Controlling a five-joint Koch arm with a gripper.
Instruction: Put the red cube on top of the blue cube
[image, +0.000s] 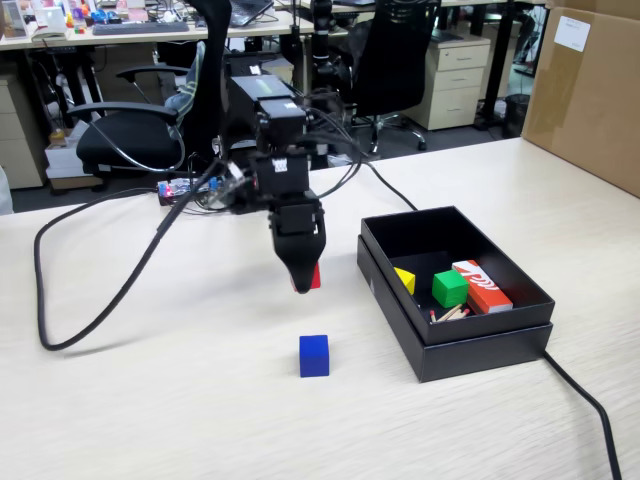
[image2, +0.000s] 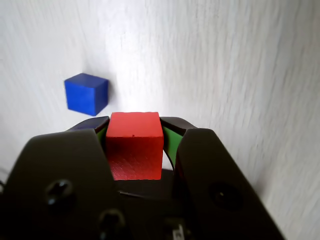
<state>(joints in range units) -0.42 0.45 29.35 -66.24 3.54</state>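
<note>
Both fingers (image2: 65, 165) of the gripper (image2: 134, 131) press against the sides of the red cube (image2: 134, 145), which sits squarely between them with green pads showing at either flank in the wrist view. Seen from the fixed view, the gripper (image: 303, 284) hangs above the pale wooden table (image: 150, 400) with its tip pointing down, and only a sliver of the red cube (image: 316, 277) peeks out at its right edge; the cube is clear of the tabletop.

Going left to right across the fixed view: a thick black cable (image: 100, 300) loops over the left part of the table, then comes the arm with its held cube, then the blue cube (image: 314, 355) resting alone on the table nearer the camera and slightly right of the gripper tip. In the wrist view the blue cube (image2: 86, 93) lies up and to the left of the red one, apart from it. Further right stands an open black box (image: 470, 345) holding a yellow piece (image: 405, 279), a green cube (image: 450, 288) and an orange-red box with white lettering (image: 482, 285). A brown cardboard carton (image: 590, 90) stands at the far right edge.
</note>
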